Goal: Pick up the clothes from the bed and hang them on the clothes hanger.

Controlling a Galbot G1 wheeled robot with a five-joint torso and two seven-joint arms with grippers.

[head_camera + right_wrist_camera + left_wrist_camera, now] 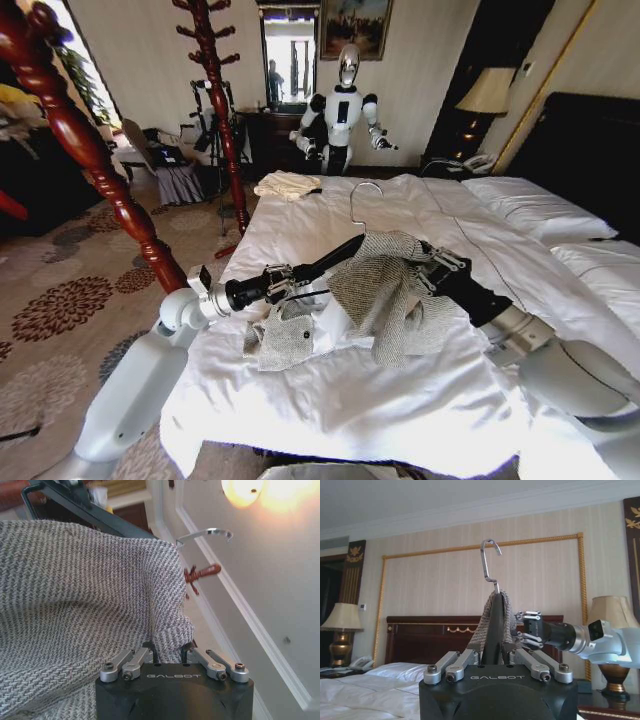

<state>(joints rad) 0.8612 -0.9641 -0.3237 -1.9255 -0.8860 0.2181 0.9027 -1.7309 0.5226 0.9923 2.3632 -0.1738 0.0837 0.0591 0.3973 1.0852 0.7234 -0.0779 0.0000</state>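
Observation:
The grey-beige knitted jacket (pixel 385 290) is draped over one arm of the black clothes hanger (pixel 335 255), with part of it and its pale lining lying on the white bed (pixel 400 410). The hanger's wire hook (pixel 364 198) points up. My left gripper (pixel 298 273) is shut on the hanger's bare arm. My right gripper (pixel 432 263) is shut on the jacket's edge by the other shoulder. In the left wrist view my left gripper (pixel 492 655) clamps the hanger (pixel 493 630) under the jacket (pixel 504 612). In the right wrist view my right gripper (pixel 170 652) pinches the jacket (pixel 75 595).
A small cream folded cloth (pixel 287 185) lies at the bed's far left. Reddish-brown coat stands rise at left (pixel 95 160) and behind (pixel 218 95). White pillows (pixel 540 205) lie at right. Another robot (pixel 343 110) stands beyond the bed. Patterned carpet (pixel 70 300) spreads left.

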